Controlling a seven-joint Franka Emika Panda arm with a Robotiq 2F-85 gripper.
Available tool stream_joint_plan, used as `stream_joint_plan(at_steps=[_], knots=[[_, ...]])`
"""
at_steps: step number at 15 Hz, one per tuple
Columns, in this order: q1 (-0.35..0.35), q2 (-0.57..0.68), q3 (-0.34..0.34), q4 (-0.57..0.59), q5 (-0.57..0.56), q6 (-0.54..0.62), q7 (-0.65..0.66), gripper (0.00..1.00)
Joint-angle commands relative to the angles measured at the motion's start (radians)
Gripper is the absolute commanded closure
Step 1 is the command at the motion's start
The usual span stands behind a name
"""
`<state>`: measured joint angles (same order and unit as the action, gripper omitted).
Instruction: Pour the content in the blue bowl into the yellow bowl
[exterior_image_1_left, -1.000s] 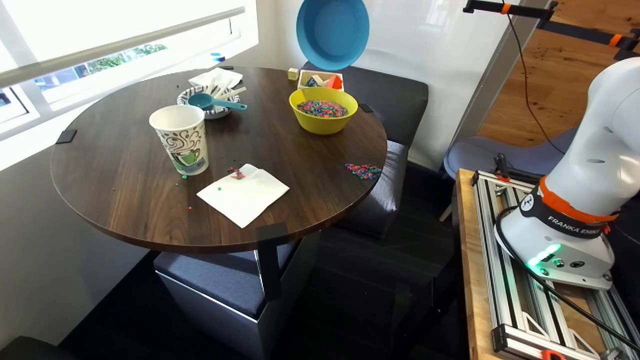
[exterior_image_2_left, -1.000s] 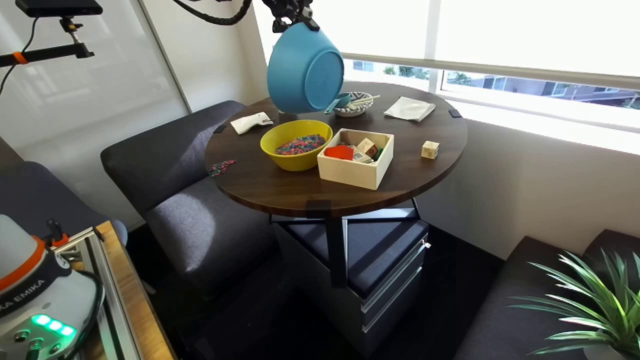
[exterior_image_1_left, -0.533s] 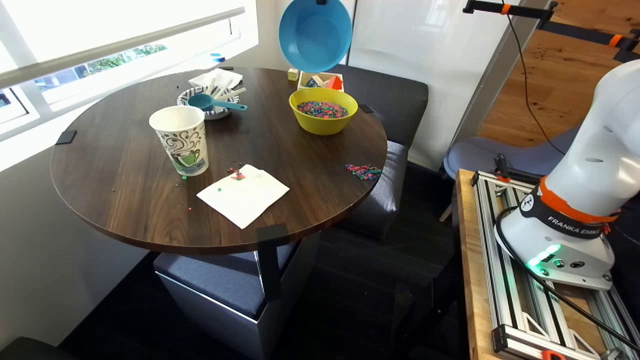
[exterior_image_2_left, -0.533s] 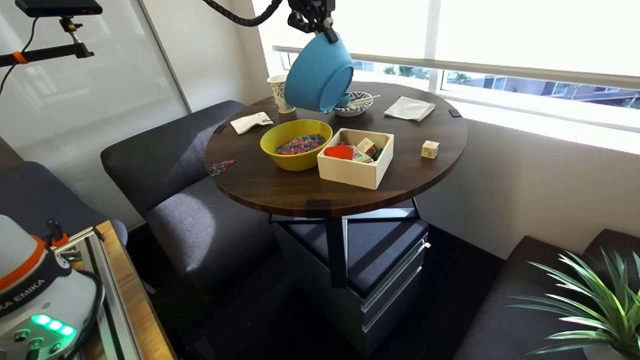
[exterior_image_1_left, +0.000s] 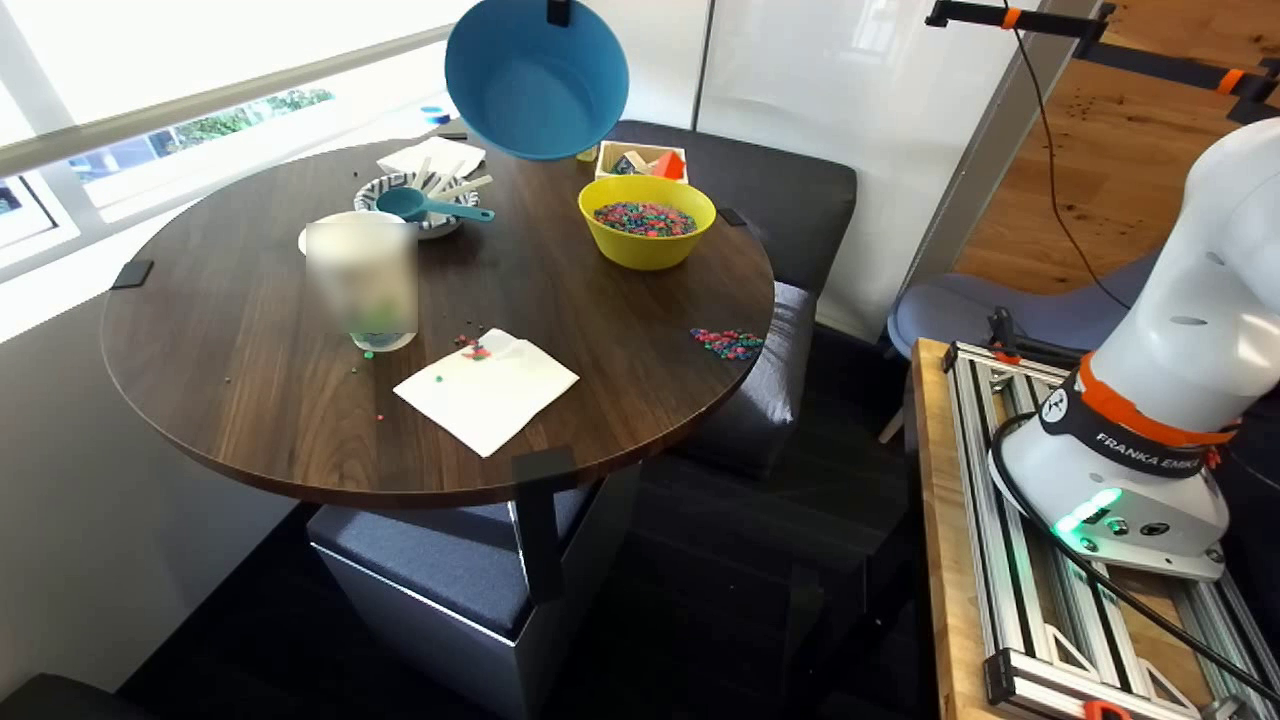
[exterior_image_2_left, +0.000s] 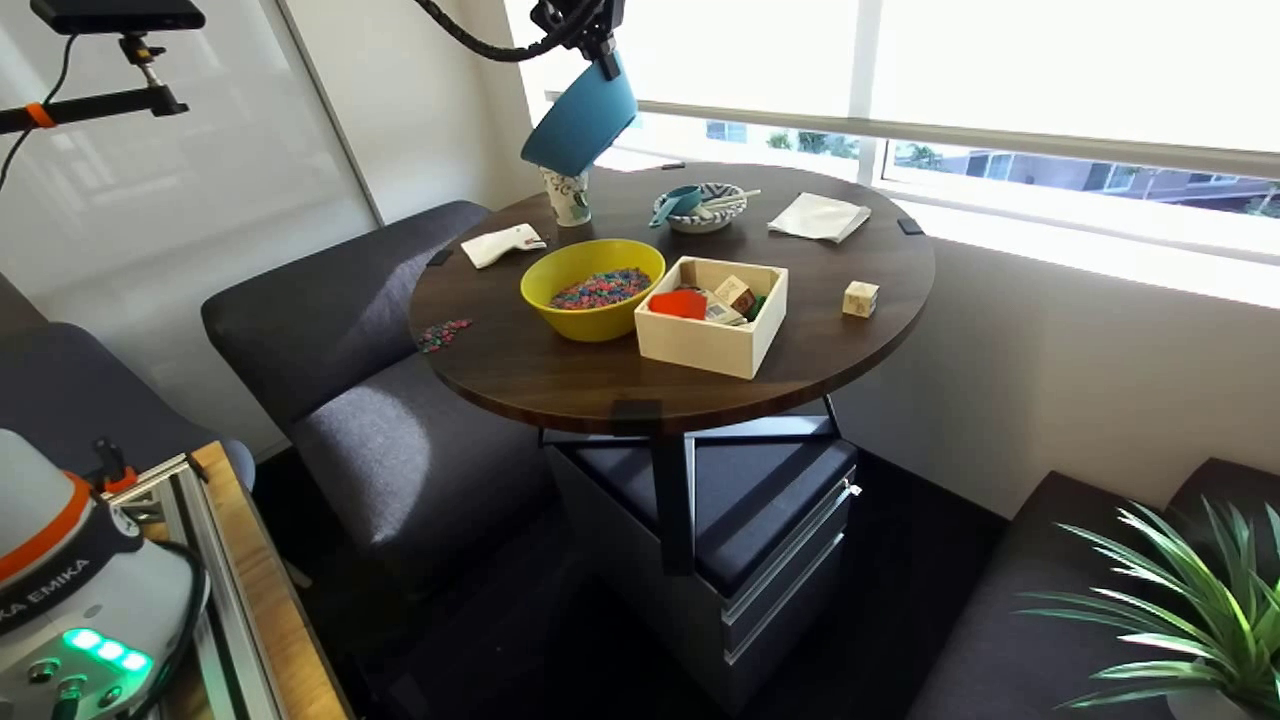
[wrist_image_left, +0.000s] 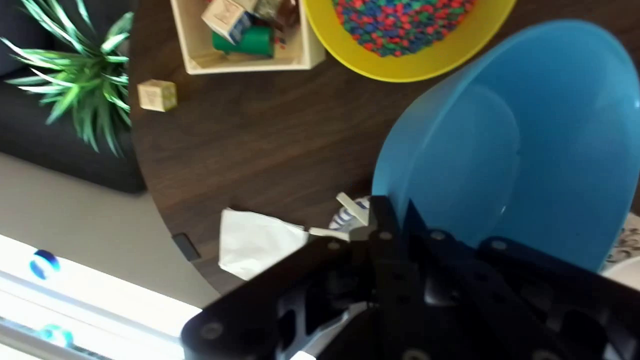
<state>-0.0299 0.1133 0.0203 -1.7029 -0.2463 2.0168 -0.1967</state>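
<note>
From the wrist view, I am seeing my gripper (wrist_image_left: 396, 204) clamping the rim of the blue bowl (wrist_image_left: 530, 130), its fingers (wrist_image_left: 381, 212) sitting close together on that thin edge. The bowl is hanging tilted and showing its smooth inside, while the beads (wrist_image_left: 400, 22) are lying heaped in the yellow bowl (wrist_image_left: 395, 69), with a wooden box (wrist_image_left: 250, 64) standing just beside it. In an exterior view, a loose patch of beads (exterior_image_1_left: 728, 344) is lying near the edge of the table (exterior_image_1_left: 530, 290), a few more are resting on a napkin (exterior_image_1_left: 490, 395), and a paper cup (exterior_image_1_left: 370, 280) is showing up blurred; the blue bowl is hanging above the table, off to one side of the yellow bowl. In an exterior view, a blue scoop (exterior_image_2_left: 684, 202) is resting in a patterned dish (exterior_image_2_left: 705, 222), and the blue bowl is covering the top of the cup; I cannot tell whether the two are touching.
</note>
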Motion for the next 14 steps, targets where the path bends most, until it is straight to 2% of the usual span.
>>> stream_joint_plan(at_steps=[1,5,10,12,14], knots=[[0.006,0.002,0.02,-0.035,0.185,0.061,-0.139,0.99],[-0.014,0.033,0.033,-0.06,0.397,0.079,-0.364,0.99],[-0.074,0.112,0.031,-0.042,0.629,-0.036,-0.662,0.99],[-0.095,0.156,0.025,-0.005,0.657,-0.155,-0.703,0.99],[-0.097,0.192,0.013,0.026,0.616,-0.257,-0.674,0.99]])
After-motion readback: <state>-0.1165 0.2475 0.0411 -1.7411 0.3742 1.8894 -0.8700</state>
